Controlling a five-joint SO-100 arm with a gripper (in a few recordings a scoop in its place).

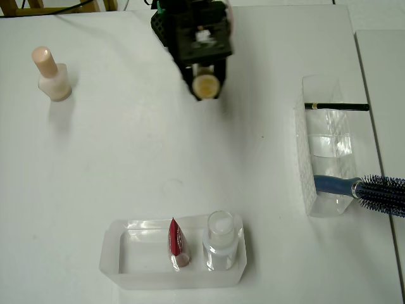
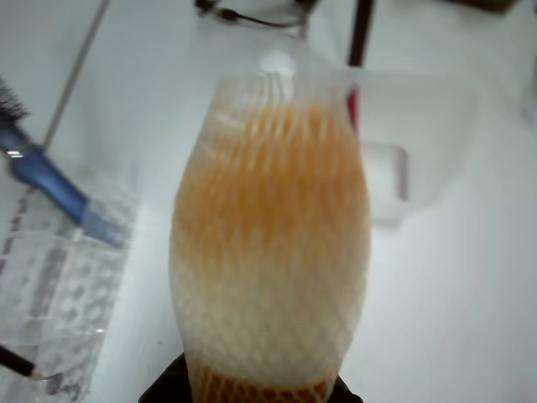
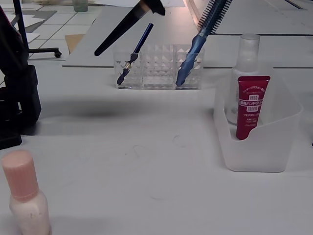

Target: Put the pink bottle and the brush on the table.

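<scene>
In the wrist view we see the makeup brush's fluffy cream bristle tip (image 2: 270, 243), wrapped in white mesh, rising right in front of the lens. From overhead, the black gripper (image 1: 206, 87) clamps it between its fingers, above the large white table (image 1: 126, 158). The small pale pink bottle (image 1: 52, 75) stands upright far left on the tabletop.

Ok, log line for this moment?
pink bottle: upright on table | brush: gripped in tool, above table | step: brush not yet set down
</scene>
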